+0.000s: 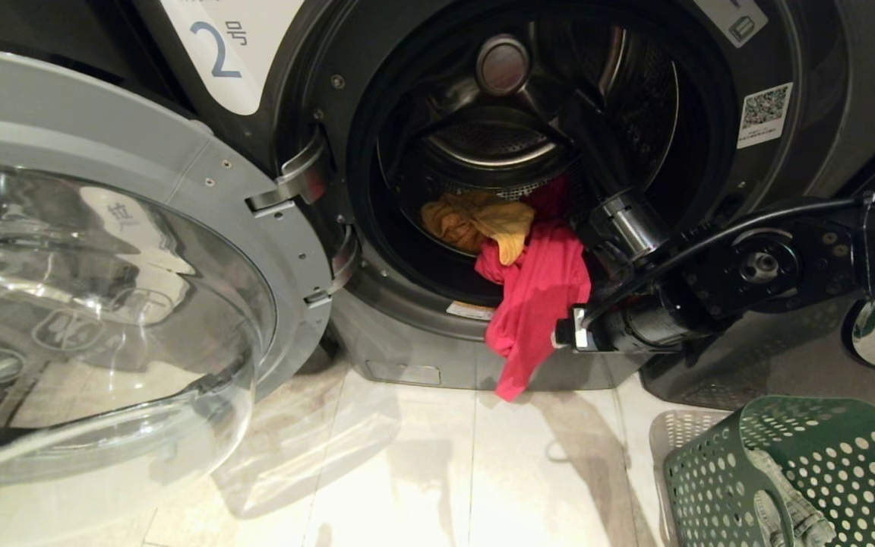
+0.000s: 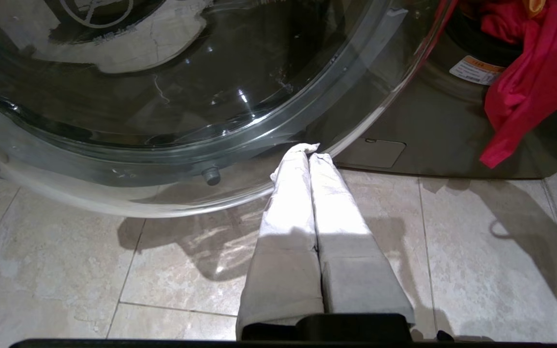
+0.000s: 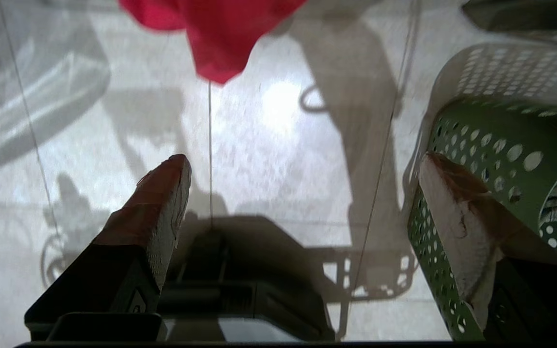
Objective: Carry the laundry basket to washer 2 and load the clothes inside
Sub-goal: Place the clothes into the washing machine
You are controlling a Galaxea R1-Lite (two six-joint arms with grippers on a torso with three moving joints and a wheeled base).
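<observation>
Because the glass door (image 1: 103,304) stood swung wide across the left of the head view, the drum of washer 2 (image 1: 513,144) lay open for loading at upper centre, its "2" label (image 1: 217,49) at the top left. Low beneath that door's curve, the left end effector (image 2: 309,151) was parked above the floor tiles (image 1: 407,471), fingers pressed together on nothing. At centre, a yellow-orange garment (image 1: 479,220) sat inside the drum mouth, while the pink-red garment (image 1: 536,296) spilled over the lip and hung down the front panel, only part loaded. Right of it, the right end effector (image 3: 302,174) pointed down at the floor, spread wide and empty. At lower right, the laundry basket (image 1: 787,471) stood within reach, a grey patterned piece (image 1: 794,501) inside.
</observation>
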